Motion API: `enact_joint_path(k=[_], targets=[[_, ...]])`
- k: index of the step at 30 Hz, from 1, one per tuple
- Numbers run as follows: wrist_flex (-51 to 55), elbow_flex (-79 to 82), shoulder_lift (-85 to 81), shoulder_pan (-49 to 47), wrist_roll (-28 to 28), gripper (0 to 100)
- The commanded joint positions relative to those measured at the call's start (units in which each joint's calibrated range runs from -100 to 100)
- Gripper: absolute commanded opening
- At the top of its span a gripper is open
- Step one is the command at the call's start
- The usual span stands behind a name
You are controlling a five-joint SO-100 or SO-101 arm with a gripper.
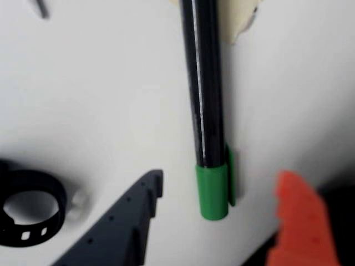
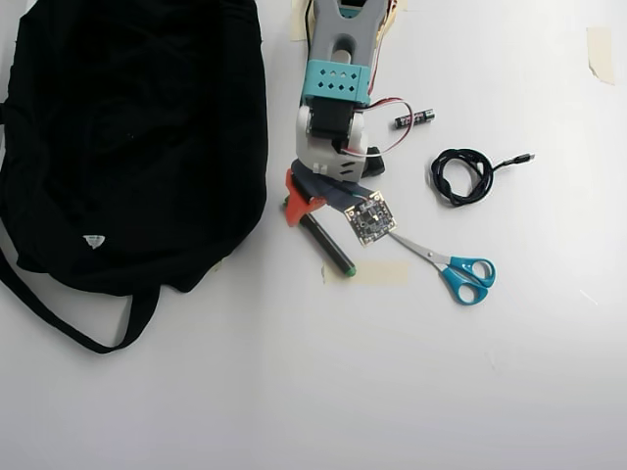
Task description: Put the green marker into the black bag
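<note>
The green marker lies flat on the white table, dark barrel running up the wrist view and green cap toward me. My gripper is open and straddles the cap end: the dark finger is to its left, the orange finger to its right, neither touching it. In the overhead view the marker slants down-right from under the gripper. The black bag lies at the left, a short gap from the orange finger.
To the right in the overhead view are a coiled black cable, blue-handled scissors and a small black battery. Beige tape lies under the marker's far end. A bag strap loops out at lower left.
</note>
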Motion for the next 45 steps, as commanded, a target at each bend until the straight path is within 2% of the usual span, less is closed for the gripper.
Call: enact_joint_path(k=[1,23,45], targets=[[0.24,-1.73,-0.63,-0.2,-0.08,21],[-3.29,1.42,2.11,-0.2,-0.24,30],[-4.06,1.42,2.36,-1.09,1.39,30]])
